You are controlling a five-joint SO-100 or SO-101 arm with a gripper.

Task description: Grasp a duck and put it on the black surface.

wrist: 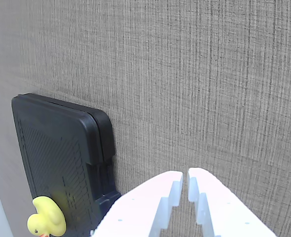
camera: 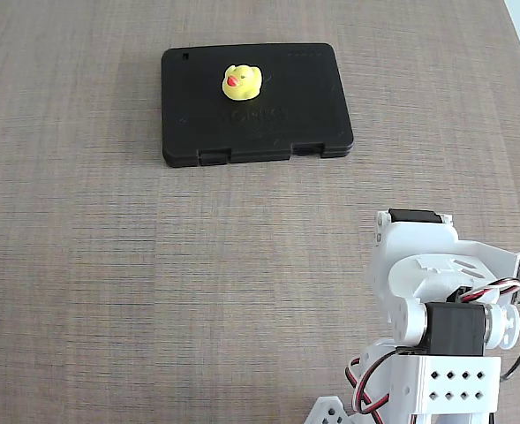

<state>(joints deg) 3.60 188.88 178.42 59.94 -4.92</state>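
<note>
While the white plastic arm [camera: 445,336] sits folded near the bottom right corner of the grey wood-grain worktop [camera: 109,265] in the fixed view, the tiny yellow rubber duck [camera: 241,82] with its red-orange beak rests on top of the flat matte black rectangular slab [camera: 312,97]. That slab lies toward the far edge of the worktop, roughly midway along it, and its near long edge carries two small latch notches. On the slab the duck stands upright in the far half, a little left of centre, with its beak turned to the left of that view, and it is well clear of every edge of the slab. Arm and slab are well apart, with bare worktop between them. From the wrist view the white two-finger gripper [wrist: 184,178] enters at the bottom edge, its two fingers brought together with only a thin slit between the tips and nothing held in them. Below it in that view is plain worktop. At the left side of the wrist view the black slab [wrist: 56,143] shows one rounded corner and a latch notch, and the duck [wrist: 47,223] appears on it at the lower left, partly cut off by the bottom edge of the picture.
</note>
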